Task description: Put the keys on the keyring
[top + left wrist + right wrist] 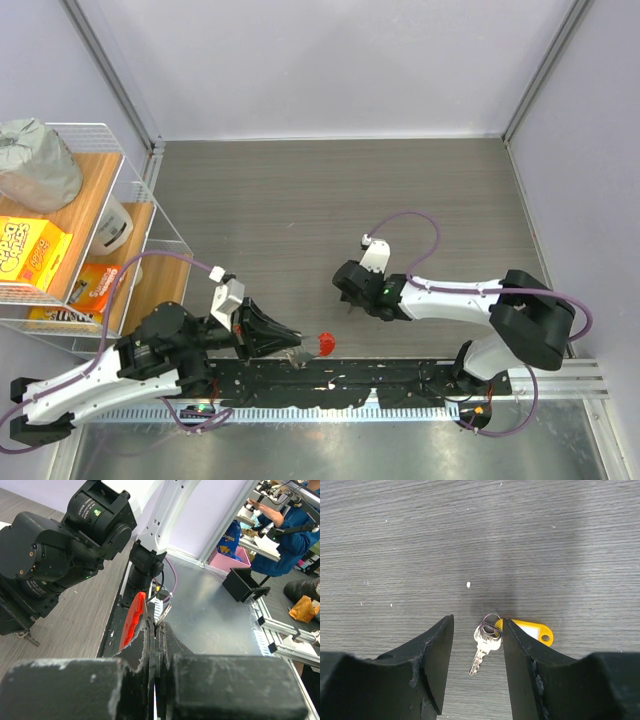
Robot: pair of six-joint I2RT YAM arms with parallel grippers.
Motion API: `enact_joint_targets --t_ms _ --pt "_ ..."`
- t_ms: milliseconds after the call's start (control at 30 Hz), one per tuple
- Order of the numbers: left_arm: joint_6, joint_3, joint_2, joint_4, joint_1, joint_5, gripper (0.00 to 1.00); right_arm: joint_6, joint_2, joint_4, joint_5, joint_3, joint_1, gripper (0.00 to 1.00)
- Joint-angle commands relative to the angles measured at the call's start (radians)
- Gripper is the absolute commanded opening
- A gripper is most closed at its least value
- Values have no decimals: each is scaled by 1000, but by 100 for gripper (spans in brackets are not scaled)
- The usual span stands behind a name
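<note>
The keyring is a thin silvery ring with a curved red plastic piece [326,344]. My left gripper [292,345] is shut on it and holds it over the black rail at the near edge. In the left wrist view the red piece [132,621] and the metal ring [164,613] stick out past the closed fingertips. The key [484,647] is small and silvery, with a yellow tag [532,631], and lies flat on the grey table. My right gripper [478,630] is open, low over the table, with the key between its fingers; the tag is partly hidden behind the right finger. In the top view the right gripper [352,290] hides the key.
A wire shelf rack [120,205] with a grey bag, snack boxes and a white cup stands at the far left. The black and silver mounting rail [400,378] runs along the near edge. White walls close off the back and sides.
</note>
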Motion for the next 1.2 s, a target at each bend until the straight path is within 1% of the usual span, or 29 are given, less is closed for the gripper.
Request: enact_joint_targets --t_ms 0,333,567,700,867,1167 --pt "10 28 -19 41 -1 11 0 5 16 13 28 36 -1 50" --pt "6 22 -22 41 -1 13 0 32 52 30 13 1 -1 49" --pt "3 21 -11 50 1 11 0 42 60 44 7 -29 -1 44" --pt "0 22 3 61 1 11 0 42 55 50 8 -42 -1 39" --pt "0 28 20 67 1 16 0 42 42 50 14 -59 -2 29" --pt "-10 30 31 78 1 22 0 47 10 57 13 -82 -1 16"
